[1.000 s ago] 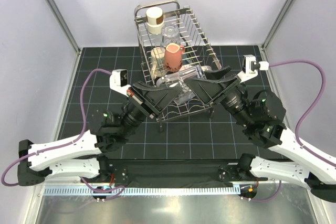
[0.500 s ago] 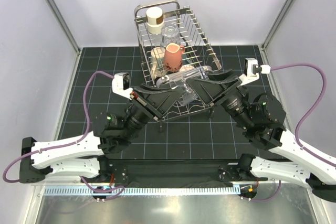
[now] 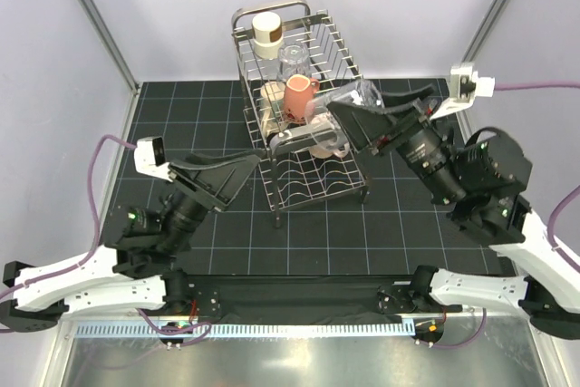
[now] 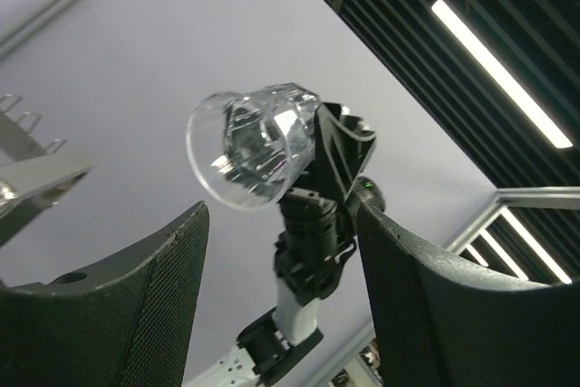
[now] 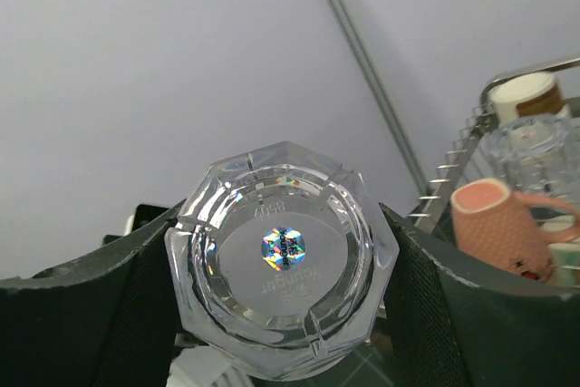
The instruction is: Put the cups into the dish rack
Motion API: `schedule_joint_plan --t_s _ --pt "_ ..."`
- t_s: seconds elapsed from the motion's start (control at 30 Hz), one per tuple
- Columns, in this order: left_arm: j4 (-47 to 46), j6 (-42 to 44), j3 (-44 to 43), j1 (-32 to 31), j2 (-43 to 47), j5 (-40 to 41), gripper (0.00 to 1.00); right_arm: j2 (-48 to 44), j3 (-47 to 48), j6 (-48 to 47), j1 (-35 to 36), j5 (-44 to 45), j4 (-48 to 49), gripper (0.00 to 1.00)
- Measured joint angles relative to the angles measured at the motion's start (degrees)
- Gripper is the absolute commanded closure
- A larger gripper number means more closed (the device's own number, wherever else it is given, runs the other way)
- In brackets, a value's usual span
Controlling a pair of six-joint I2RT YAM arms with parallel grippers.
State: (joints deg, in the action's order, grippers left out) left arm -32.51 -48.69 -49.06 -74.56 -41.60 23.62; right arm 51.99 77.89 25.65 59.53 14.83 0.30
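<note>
Tumbler (image 5: 272, 319) of clear faceted glass, holographic sticker (image 5: 283, 248) underneath, in right hand (image 5: 283, 228).

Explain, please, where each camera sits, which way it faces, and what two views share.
Top external: above and behind the arm bases, looking down on the dish rack and both arms.
Left wrist: on the left arm, tilted up toward wall and ceiling lights; its own open, empty jaws frame the right arm holding a glass tumbler.
Right wrist: on the right arm, facing that tumbler's base between its own jaws; rack and pink mug at right.
Shared: both wrist views show the tumbler.
</note>
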Motion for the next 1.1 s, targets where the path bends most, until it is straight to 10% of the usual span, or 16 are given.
schedule_joint_plan --t_s 0.53,1.1 --pt "26.1 2.4 -2.5 0.0 5.0 7.9 0.4 24.1 31.5 -23.3 -3.7 10.1 -27.6 0.96" --pt "34.9 2.5 -2.6 0.0 8.9 11.8 0.4 29.2 34.1 -22.5 -15.8 1.5 -37.3 0.96"
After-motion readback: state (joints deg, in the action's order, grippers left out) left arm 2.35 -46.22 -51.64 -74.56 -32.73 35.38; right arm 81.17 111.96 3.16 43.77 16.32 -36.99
